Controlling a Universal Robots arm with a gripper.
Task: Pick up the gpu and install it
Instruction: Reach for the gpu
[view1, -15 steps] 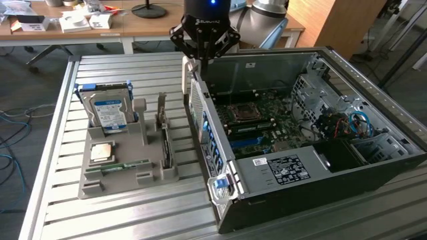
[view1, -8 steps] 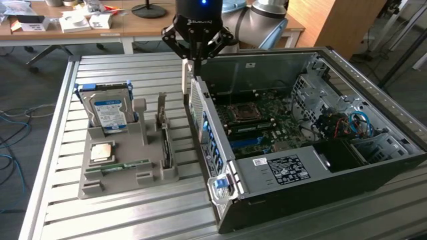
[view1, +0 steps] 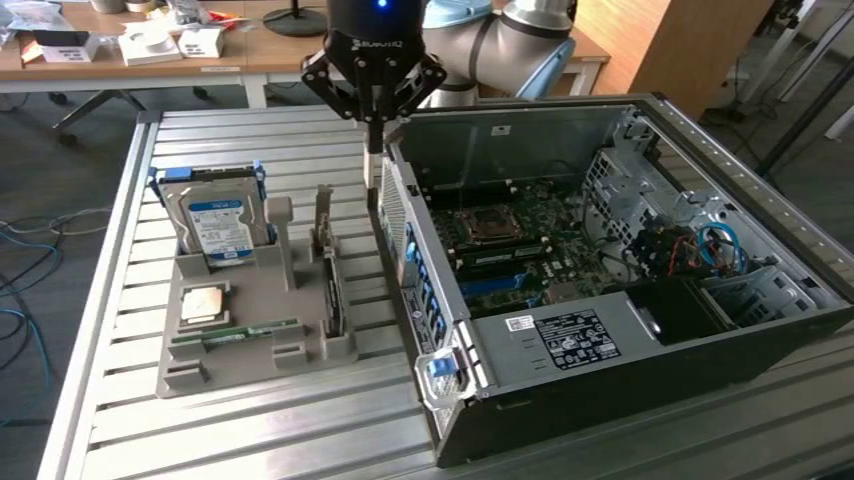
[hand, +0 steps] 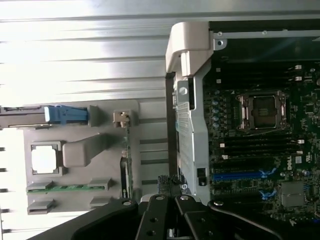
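The gpu (view1: 324, 235) stands on edge in a slot of the grey parts tray (view1: 254, 365), a thin dark card with a pale bracket at its far end. In the wrist view the gpu (hand: 126, 150) is an edge-on strip on the tray (hand: 150, 130). My gripper (view1: 378, 122) hangs shut, well above the table, over the rear wall of the open computer case (view1: 427, 290), apart from the gpu. Its black fingers (hand: 158, 212) meet with nothing between them at the gripper's tip (hand: 170, 187). A blue expansion slot (hand: 237, 175) on the motherboard lies bare.
The tray also holds a silver hard drive (view1: 218, 222), a processor chip (view1: 203, 302) and a green memory stick (view1: 247, 330). A pale lever (hand: 187, 50) sticks up at the case's far rear corner. Cables (view1: 694, 250) crowd the case's right end. A cluttered desk (view1: 267, 60) stands behind.
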